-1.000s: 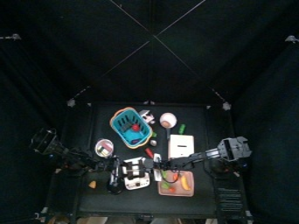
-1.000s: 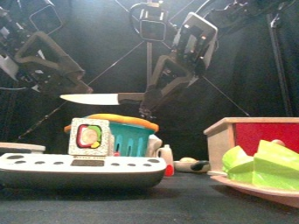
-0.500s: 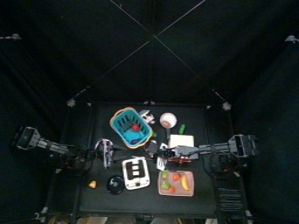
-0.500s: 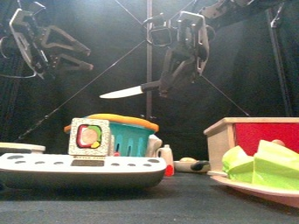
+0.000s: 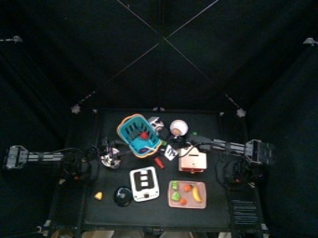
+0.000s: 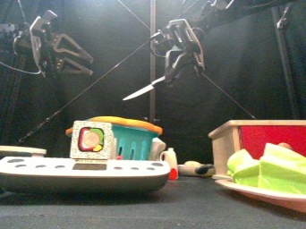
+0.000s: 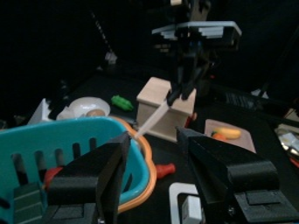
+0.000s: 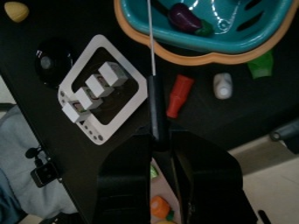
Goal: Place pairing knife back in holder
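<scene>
Tilting since a second ago, the paring knife [image 6: 146,88] now points blade-down instead of level, held high above the teal basket [image 6: 120,136] with the right gripper [image 6: 178,59] clamped on its handle. The left gripper [image 7: 163,166], jaws apart, has drawn back. To seat the blade, one should align its tip over a slot in the one wooden knife holder [image 7: 162,106] and lower straight. One knife, one basket and one white tray [image 8: 101,86] are visible.
</scene>
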`<state>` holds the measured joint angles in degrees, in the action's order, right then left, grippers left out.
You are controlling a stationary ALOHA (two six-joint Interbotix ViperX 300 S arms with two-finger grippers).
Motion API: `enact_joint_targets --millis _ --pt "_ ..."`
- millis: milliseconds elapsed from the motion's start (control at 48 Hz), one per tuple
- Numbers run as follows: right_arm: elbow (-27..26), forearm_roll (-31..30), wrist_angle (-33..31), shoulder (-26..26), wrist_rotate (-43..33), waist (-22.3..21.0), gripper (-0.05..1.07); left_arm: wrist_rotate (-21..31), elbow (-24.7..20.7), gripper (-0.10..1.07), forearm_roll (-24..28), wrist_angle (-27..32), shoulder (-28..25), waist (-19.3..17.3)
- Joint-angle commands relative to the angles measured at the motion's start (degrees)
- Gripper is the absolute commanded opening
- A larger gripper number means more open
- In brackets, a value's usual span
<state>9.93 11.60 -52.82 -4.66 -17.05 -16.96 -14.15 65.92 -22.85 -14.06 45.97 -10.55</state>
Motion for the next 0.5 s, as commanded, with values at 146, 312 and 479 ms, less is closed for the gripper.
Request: enact_joint_targets --millis 146,312,479 --pt "-5.3 0.4 -8.2 -1.0 -3.2 -7.5 0.42 0.3 -0.7 0.84 4.1 3.6 0.8 -1.6" --pt "-8.6 -5.8 -13.9 0.7 -9.8 -9.3 0.42 0.4 -0.1 0.84 4.1 3.6 0.8 -1.5" --pt "-11.8 -8.8 -19.5 3.4 -10.3 -9.8 0.42 0.4 0.3 0.84 4.1 3.6 0.8 -1.4"
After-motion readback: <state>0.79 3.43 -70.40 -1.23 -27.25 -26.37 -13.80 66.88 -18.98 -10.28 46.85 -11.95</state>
